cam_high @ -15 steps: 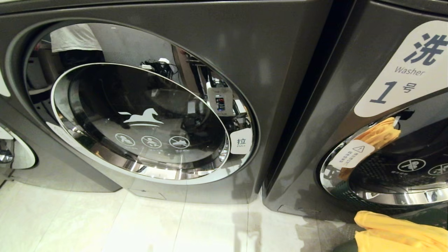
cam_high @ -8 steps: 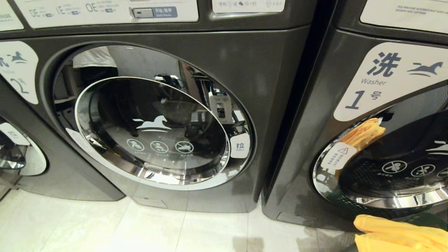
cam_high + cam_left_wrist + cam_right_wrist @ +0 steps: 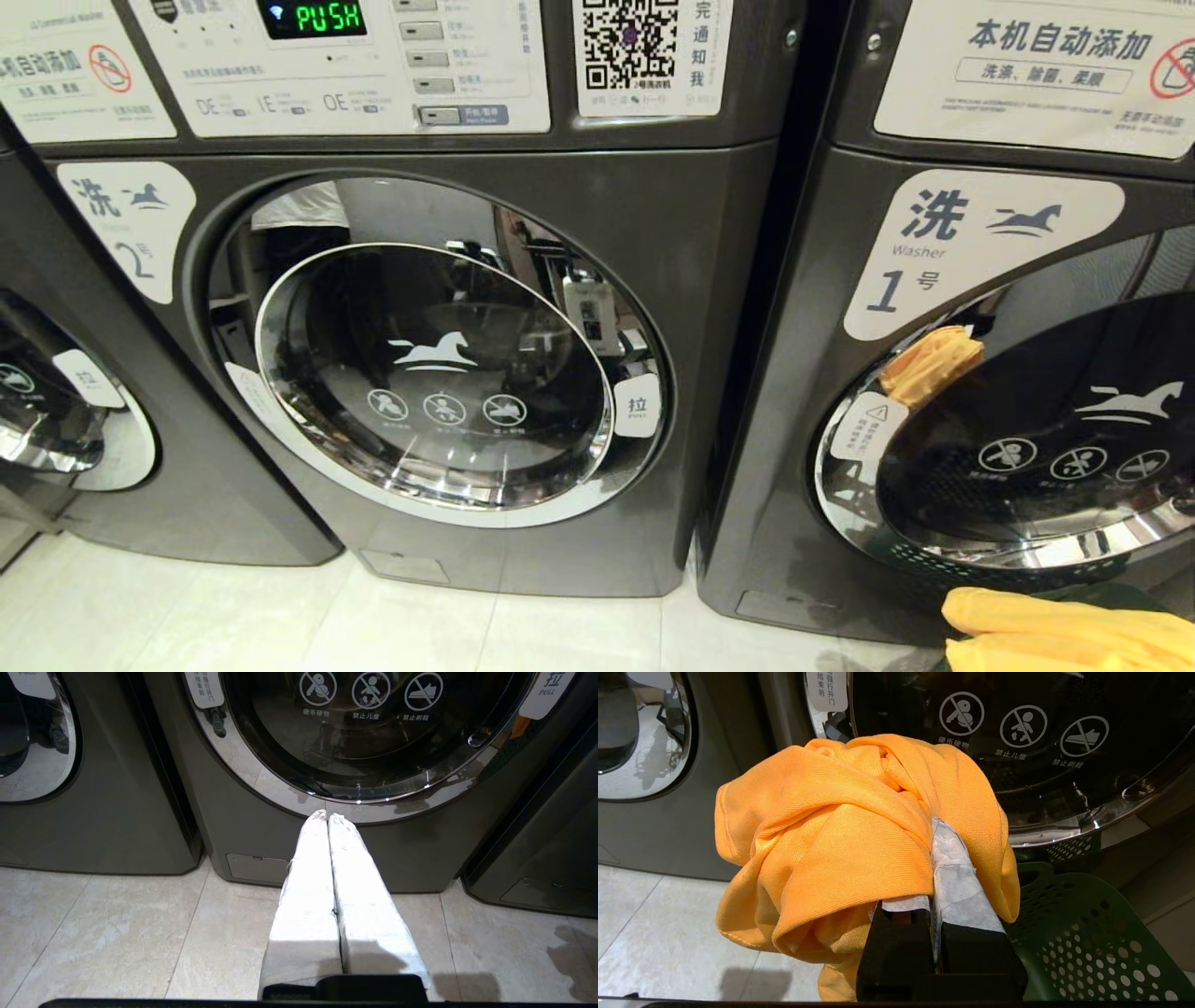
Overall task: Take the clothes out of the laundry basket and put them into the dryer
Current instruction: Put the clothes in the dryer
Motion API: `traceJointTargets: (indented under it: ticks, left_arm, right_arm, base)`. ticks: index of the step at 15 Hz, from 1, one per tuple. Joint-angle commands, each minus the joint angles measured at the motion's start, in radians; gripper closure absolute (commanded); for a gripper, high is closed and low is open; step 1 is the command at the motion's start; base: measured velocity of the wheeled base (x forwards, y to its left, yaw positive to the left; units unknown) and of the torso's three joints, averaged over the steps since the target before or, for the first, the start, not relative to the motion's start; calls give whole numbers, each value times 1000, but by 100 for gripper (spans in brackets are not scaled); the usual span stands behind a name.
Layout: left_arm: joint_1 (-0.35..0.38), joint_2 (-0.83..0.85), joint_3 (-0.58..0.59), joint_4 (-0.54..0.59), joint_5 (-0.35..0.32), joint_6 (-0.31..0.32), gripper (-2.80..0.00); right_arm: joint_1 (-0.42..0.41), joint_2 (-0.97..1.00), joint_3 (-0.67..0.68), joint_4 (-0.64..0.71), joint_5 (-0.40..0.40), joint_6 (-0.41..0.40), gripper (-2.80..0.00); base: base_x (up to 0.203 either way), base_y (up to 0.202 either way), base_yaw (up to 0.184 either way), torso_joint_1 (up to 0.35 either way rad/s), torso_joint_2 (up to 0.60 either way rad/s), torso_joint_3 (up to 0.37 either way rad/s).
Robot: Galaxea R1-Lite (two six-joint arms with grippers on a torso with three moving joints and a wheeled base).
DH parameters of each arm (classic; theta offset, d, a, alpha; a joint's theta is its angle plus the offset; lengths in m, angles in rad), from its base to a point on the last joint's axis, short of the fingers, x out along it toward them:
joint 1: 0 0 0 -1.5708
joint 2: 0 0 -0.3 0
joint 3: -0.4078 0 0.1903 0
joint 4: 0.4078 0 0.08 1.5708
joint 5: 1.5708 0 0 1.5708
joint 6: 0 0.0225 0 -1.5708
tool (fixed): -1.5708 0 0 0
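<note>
One risk: the right end effector [image 3: 941, 868], clamped on the orange cloth [image 3: 840, 830], meets a closed door [image 3: 434, 378]; cloth may slip

floor [image 3: 187, 616]: pale stone-look tiles, thin grout lines
machine no. 2 [image 3: 709, 280]: dark grey front-loader, stands on floor, round door shut
machine no. 1 [image 3: 803, 523]: same type, just beside no. 2, narrow gap between
third machine [image 3: 140, 523]: on the other side of no. 2, mostly cut off
laundry basket [image 3: 1083, 947]: green, perforated, in front of no. 1; floor contact not visible
</note>
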Motion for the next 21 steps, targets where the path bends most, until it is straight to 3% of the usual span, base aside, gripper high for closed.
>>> traceJointTargets:
  ticks: [1, 13, 21]
  left_arm:
    - [0, 0, 0, -1, 0, 0, 0]
    - [0, -2, 0, -2, -1, -1, 0]
    - [0, -2, 0, -2, 0, -1, 0]
  right_arm:
    - [0, 0, 0, 0, 1, -5, 0]
    - [0, 0, 0, -1, 0, -1, 0]
    - [2, 0, 1, -3, 0, 5, 0]
  base:
    - [0, 0, 0, 10, -1, 199]
    - [0, 5, -1, 4, -1, 44]
    - [0, 184, -3, 4, 3, 2]
